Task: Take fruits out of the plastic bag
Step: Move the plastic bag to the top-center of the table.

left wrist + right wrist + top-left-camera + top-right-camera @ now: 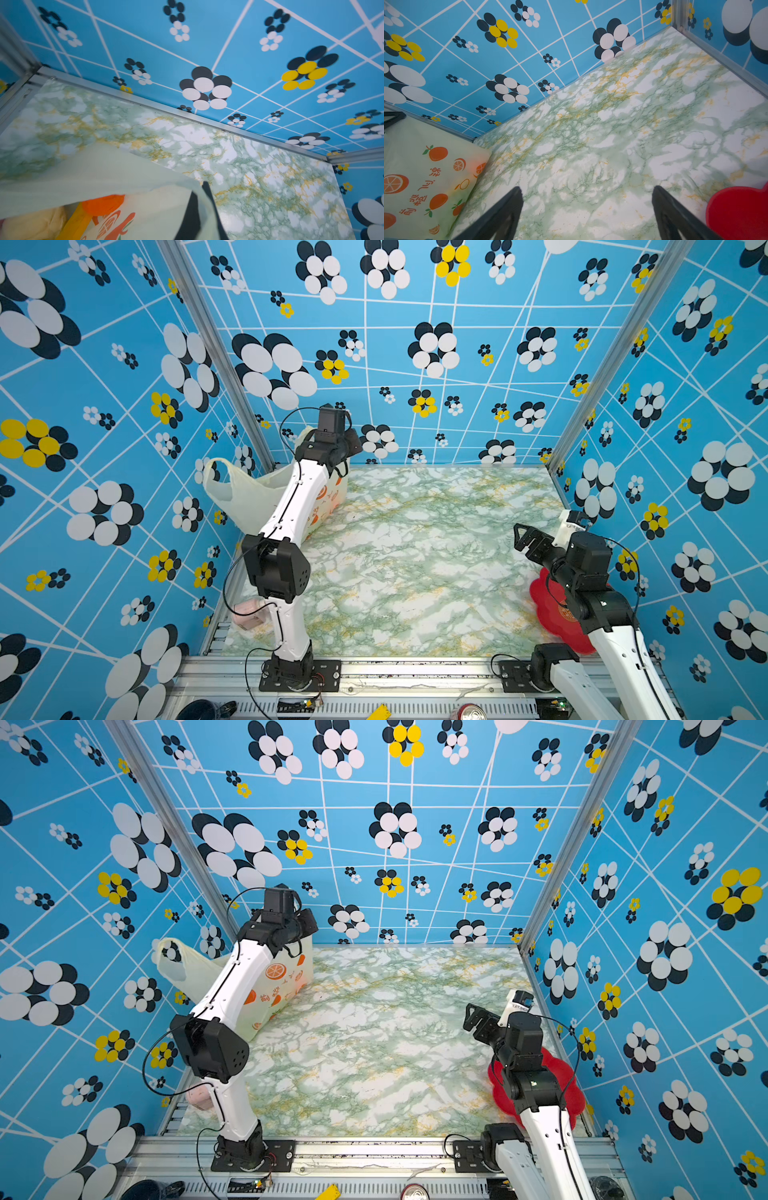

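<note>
The plastic bag lies at the table's far left corner, partly behind my left arm, one handle loop standing up. In the left wrist view my left gripper is shut on the bag's thin edge, and the film runs between the two dark fingers. Under the lifted film show an orange fruit, a yellow piece and a cream piece. My right gripper is open above bare table, well apart from the bag.
A red flower-shaped plate lies at the near right under my right arm. A pink object sits by the left arm's base. Blue patterned walls enclose the marble table on three sides.
</note>
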Tool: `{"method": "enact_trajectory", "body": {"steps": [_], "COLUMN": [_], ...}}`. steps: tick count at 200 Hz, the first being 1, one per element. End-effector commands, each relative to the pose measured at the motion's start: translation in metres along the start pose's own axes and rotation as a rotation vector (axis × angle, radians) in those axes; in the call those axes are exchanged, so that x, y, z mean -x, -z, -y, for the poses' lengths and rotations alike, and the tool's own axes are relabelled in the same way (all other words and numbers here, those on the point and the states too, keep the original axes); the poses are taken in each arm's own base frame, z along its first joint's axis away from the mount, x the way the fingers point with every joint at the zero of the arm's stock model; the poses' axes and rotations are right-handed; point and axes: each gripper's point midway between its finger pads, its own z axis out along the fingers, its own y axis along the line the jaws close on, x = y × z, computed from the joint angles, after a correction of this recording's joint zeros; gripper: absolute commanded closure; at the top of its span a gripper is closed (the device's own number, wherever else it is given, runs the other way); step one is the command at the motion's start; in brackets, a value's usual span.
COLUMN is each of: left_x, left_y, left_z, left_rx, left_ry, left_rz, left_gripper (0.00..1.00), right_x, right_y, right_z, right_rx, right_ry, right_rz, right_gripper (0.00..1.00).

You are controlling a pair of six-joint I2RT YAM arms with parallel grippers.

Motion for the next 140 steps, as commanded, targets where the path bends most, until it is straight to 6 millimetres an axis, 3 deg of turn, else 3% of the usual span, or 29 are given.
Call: {"method": "enact_trajectory", "body": {"steps": [1,30,50,92,140], "left_x": [-0.009,-0.036,-0.069,-0.156,-0.241], "left_y": [0.004,-0.001,0.0,0.023,0.058], "left_z": [0.056,0.107,0.15,0.24,0.307], "left_rx": [-0.134,-0.239,-0.344,-0.527,-0.674], "left_ry": [-0.167,-0.249,-0.297,-0.419,-0.536], "left_rz": [-0.025,-0.063,-0.117,-0.226,-0.322], "left_gripper": [1.0,1.0,1.0,1.0,1.0], "right_x": [0.007,0.006,0.005,0.005,0.005], "right_y": [0.006,0.006,0.005,0.002,0.0], "right_z": [0.002,0.003,0.003,0.003,0.005], "right_rx": [-0.029,-0.032,-0.036,-0.041,-0.047], "right_ry": [-0.035,-0.057,-0.064,-0.086,-0.096], "right_rz": [0.018,0.015,0.008,0.005,0.004], "right_gripper": [0.01,0.01,0.01,0.01,0.01]}}
